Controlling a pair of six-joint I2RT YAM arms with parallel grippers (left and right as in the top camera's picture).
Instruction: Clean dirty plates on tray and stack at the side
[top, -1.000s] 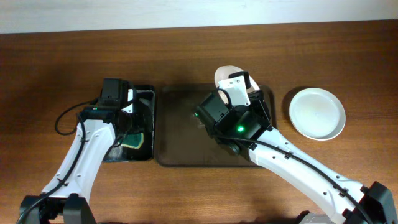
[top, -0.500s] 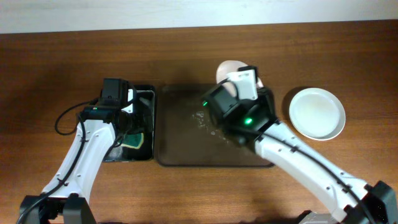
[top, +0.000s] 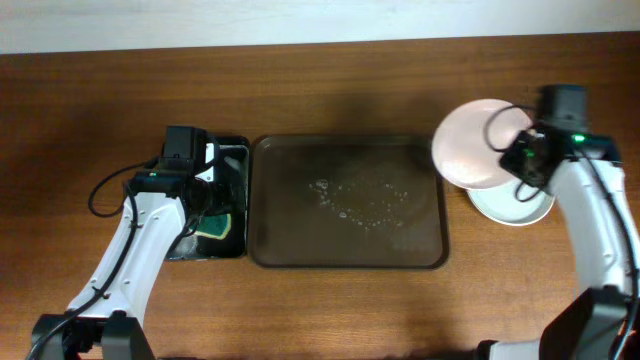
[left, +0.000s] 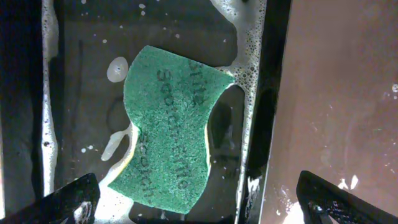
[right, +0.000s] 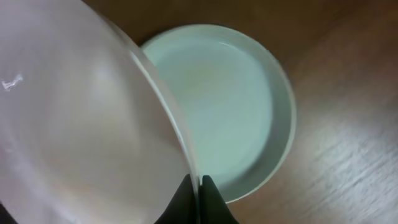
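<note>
Table (top: 330, 90): brown tray (top: 300, 235), black tray (top: 241, 170), plate (top: 505, 213)

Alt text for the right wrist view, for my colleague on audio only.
The right pincer, shut, grips the rim of a tilted pinkish-white plate that fills the left side, above a pale plate lying flat on the wooden table.

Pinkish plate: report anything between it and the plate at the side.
Nothing visible. The right gripper holds the pinkish plate by its rim, partly over the pale green plate, whose face is bare.
</note>
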